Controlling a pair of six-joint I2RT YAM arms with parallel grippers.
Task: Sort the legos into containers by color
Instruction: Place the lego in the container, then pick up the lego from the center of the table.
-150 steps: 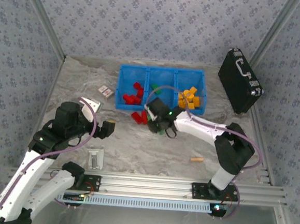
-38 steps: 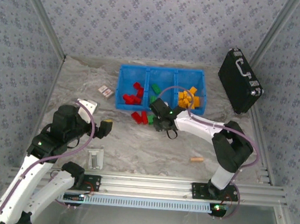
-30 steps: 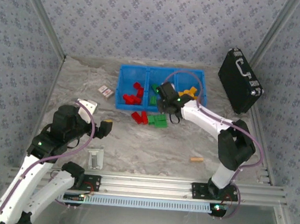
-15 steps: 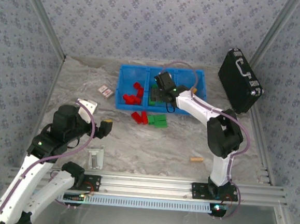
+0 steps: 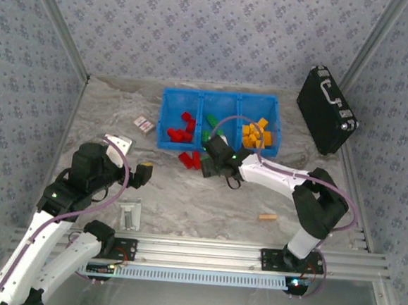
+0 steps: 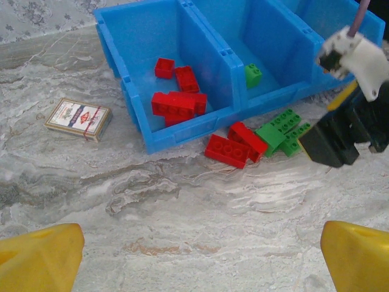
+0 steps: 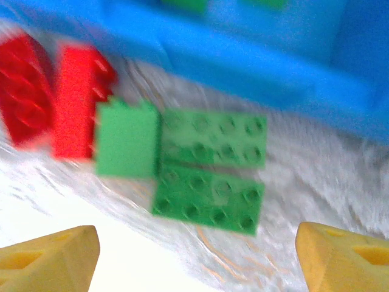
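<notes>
Blurry green legos point(image 7: 209, 176) under wide-spread right tool point(image 7: 196, 258)

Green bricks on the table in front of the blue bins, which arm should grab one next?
Right. The right hand, open, hangs directly over the green bricks. The left hand, also open, sits well back from them, off to the left side.

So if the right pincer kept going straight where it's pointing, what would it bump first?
The right pincer would probably meet the green bricks on the table, lying just before the wall of the blue tray. The picture is blurry, so depth is a guess.
</notes>
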